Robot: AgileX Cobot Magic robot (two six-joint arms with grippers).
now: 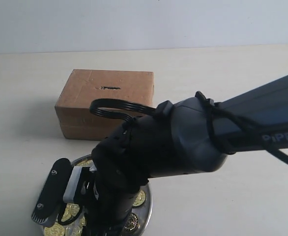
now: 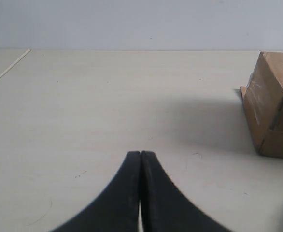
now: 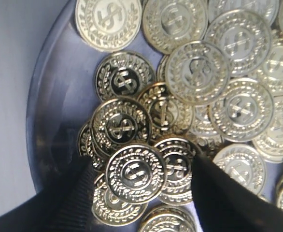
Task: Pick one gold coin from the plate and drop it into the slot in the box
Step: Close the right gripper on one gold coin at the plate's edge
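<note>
Right arm [image 1: 193, 137]: mine. It fills the near foreground of the exterior view and reaches down across the middle to the plate.
Table [image 2: 83, 106]: pale and bare around my left side.
Box [image 1: 104, 105]: brown cardboard standing just beyond the plate, well apart from both my grippers. My left wrist view catches one corner of it.
Plate [image 3: 59, 111]: shiny metal, heaped with overlapping gold coins [image 3: 199, 72].
Right gripper [image 3: 144, 166]: released, jaws part open and lowered into the pile, with nothing gripped.
Left gripper [image 2: 140, 159]: clenched on nothing, fingers pressed together, hovering over bare table.
Top coin [image 3: 135, 172]: lies flat between my right fingers, resting on others. I cannot tell whether the pads touch its rim.
Slot [image 1: 108, 88]: dark slit in the middle of the box top, unobstructed.
Step, as I judge it: the pick, with the drop not yet begun.
Next move calls for: closing on that one coin's rim without dragging its neighbours, then lifting and carrying it edge-down over the slot.
Lettering [image 1: 281, 136]: "PIPER" on my right arm, running off the frame edge.
Coin faces: a dollar sign inside a wreath, with no readable words.
</note>
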